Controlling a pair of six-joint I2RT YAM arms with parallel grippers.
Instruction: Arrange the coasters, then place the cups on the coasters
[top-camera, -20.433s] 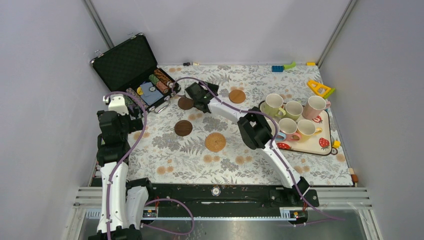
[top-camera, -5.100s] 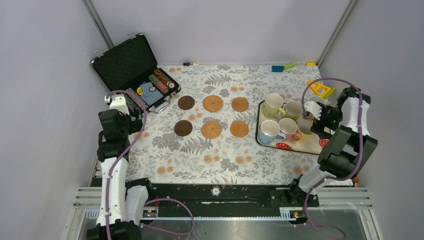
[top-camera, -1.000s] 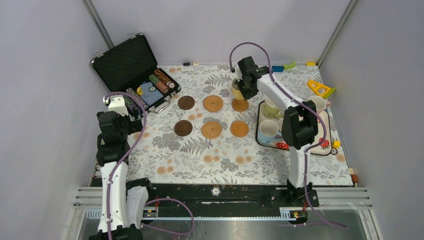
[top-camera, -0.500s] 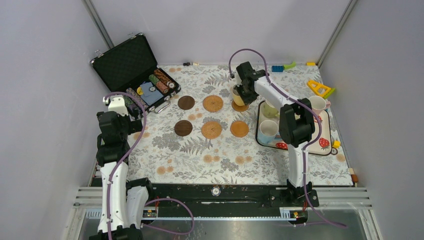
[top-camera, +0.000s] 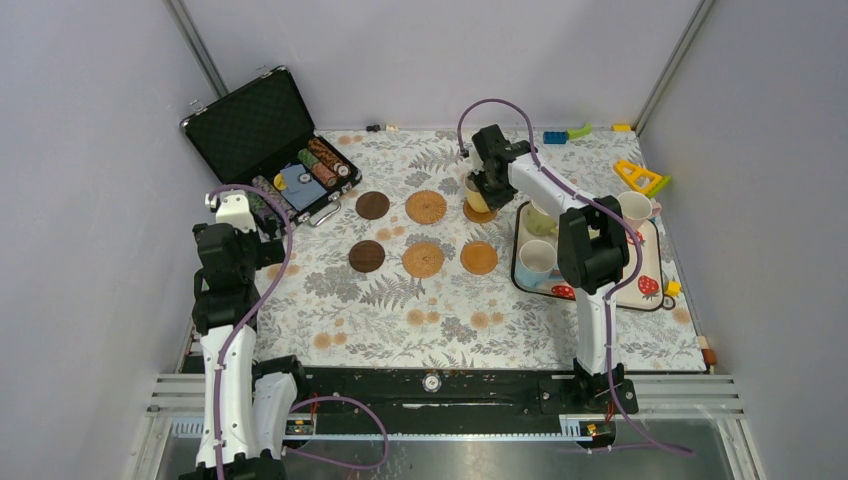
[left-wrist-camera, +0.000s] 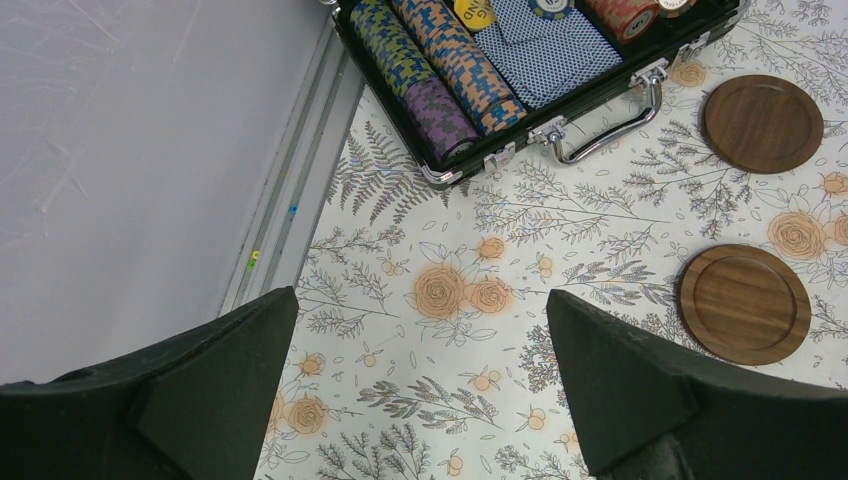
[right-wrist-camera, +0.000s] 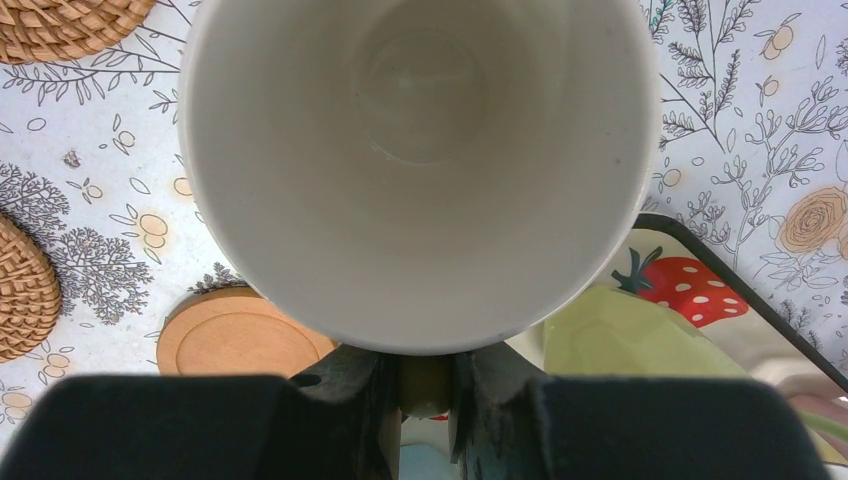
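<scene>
Now: the right arm reaches to the far row, right fingers (right-wrist-camera: 485, 395) clamped on the handle of the yellow cup (right-wrist-camera: 420, 160), its white inside facing the wrist camera.
Cup's place: over the far-right coaster (top-camera: 481, 214), on it or just above; contact cannot be told.
Key relation: the cup hangs just ahead of the fingers, handle back toward the wrist, coaster directly beneath. The move ahead looks like a straight lowering and release.
Nearer arm: the right; the left is folded well apart.
Left fingers (left-wrist-camera: 640, 390): apart, empty, beside the poker-chip case (left-wrist-camera: 520, 60).
Remaining: five coasters bare, among them the near-right coaster (right-wrist-camera: 235, 340); other cups, including the blue cup (top-camera: 537, 262), wait on the tray (top-camera: 645, 270).
</scene>
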